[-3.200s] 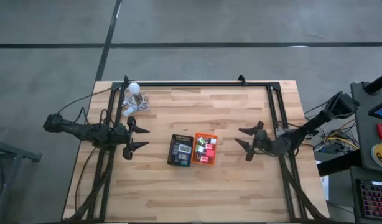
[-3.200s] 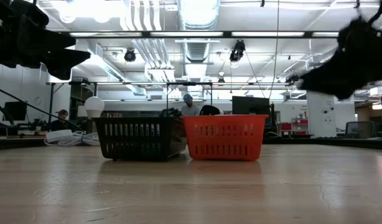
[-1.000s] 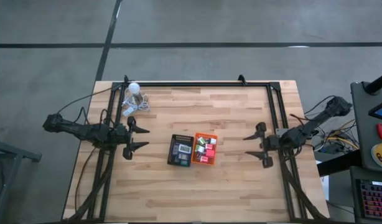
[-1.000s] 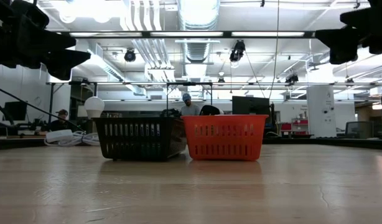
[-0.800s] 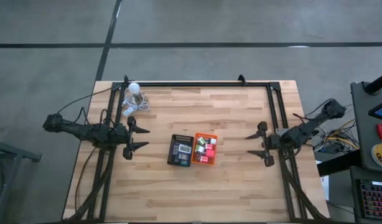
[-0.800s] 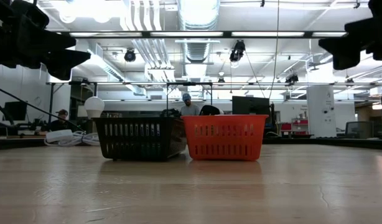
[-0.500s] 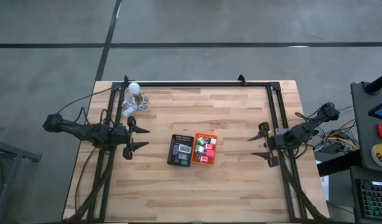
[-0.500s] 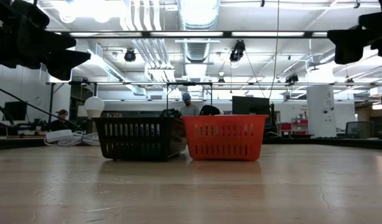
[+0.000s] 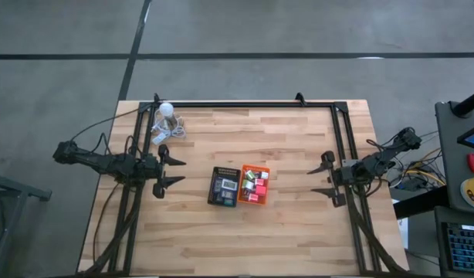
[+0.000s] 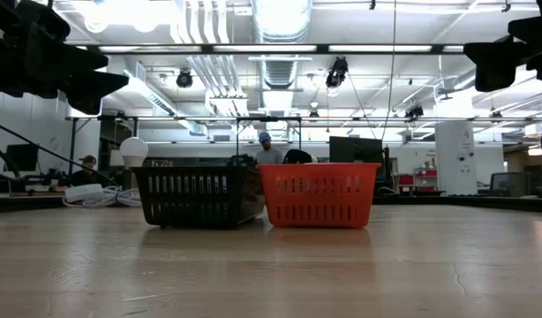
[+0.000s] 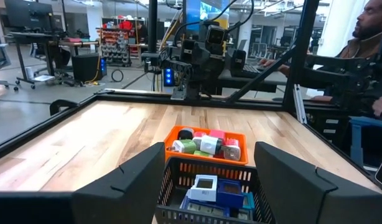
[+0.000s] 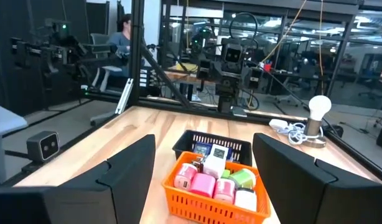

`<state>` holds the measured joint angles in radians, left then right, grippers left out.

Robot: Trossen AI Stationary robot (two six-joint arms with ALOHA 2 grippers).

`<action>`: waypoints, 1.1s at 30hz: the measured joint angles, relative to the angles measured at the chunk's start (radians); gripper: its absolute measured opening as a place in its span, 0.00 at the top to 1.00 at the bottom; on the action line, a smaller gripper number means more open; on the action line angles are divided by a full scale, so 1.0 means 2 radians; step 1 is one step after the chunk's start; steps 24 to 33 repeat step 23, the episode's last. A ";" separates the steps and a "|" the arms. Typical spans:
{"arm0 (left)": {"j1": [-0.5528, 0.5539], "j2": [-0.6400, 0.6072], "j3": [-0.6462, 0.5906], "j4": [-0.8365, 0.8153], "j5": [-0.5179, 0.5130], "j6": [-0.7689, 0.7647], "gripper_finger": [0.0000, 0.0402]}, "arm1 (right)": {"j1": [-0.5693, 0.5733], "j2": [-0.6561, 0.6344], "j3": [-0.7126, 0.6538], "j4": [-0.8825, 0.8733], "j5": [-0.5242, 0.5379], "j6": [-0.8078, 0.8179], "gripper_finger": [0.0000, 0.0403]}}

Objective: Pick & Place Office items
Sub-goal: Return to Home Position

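Since three seconds ago the right arm [image 9: 376, 161] has pulled back to the right edge of the table [image 9: 283, 232], and the left arm [image 9: 106, 161] has not budged from the left edge. The right gripper [image 9: 324, 176] hangs above the wood with its fingers spread and nothing between them. The left gripper [image 9: 175, 171] is the same, splayed and holding nothing. The two face each other across the bins.

Mid-table, the black bin [image 9: 211, 189] and the orange bin [image 9: 255, 167] stand touching along their long sides. Their long axes run from the table's far edge to its near edge, crosswise to the line between the grippers.

All the items [image 9: 253, 186] sit inside these two. From above they are only flecks of colour. The low view shows just the slatted bin walls and none of the contents. The wrist views pick out single blocks: pink, red, green and white ones jumbled in the orange bin, pointing every way, with no shared axis. A white piece [image 11: 205, 183] lies face-up in the black bin beside blue ones.

Near the far left corner a bulb [image 9: 167, 110] stands by its coiled cable. A person [image 11: 371, 25] shows beyond the table in the left wrist view.
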<state>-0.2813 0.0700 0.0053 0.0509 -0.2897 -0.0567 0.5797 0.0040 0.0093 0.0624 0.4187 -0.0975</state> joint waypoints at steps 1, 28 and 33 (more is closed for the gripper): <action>0.000 0.000 0.000 0.000 0.000 0.000 0.37 | 0.000 0.000 0.000 0.000 0.000 0.000 0.34; 0.000 0.000 0.000 0.000 0.000 0.000 0.37 | 0.000 0.003 0.000 0.000 0.000 0.000 0.34; 0.000 0.000 0.000 0.000 0.000 0.000 0.37 | 0.000 0.003 0.000 0.000 0.000 0.000 0.34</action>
